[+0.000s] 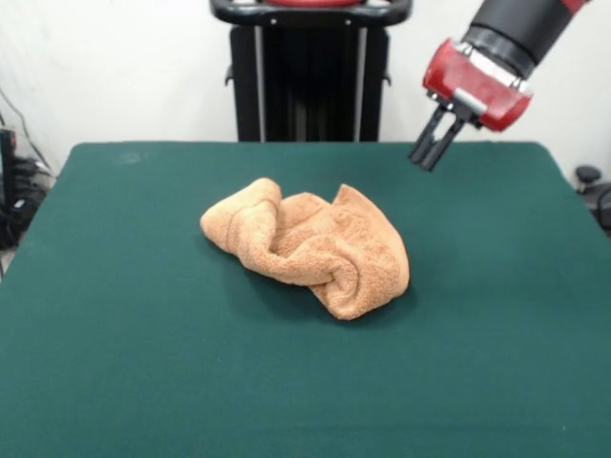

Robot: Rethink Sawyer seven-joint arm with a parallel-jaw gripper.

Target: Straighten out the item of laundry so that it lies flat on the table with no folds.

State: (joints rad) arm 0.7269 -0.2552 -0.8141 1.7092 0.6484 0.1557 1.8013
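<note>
There is one towel on the table, and one arm with one gripper above it. That is the whole count of things that matter here.

The towel is a light orange-tan terry cloth, thick and fluffy, and it sits bunched in a soft heap a little past the middle of the table. Its shape is an uneven lump, wider than it is tall, with a rounded roll at the left end, a deep crease running through the middle, and a fat folded lobe at the lower right. Several folds overlap, so none of its edges lies straight, and I cannot make out any woven band in the crumple.

The table is covered in smooth dark green cloth, flat and matte, stretching well beyond the towel on every side.

The gripper hangs in the air up and to the right of the towel, well apart from it and touching nothing. Its wrist is glossy red with a black sleeve above, tilted at an angle. Two slim dark fingers point down and left, nearly pressed together, holding nothing.
</note>
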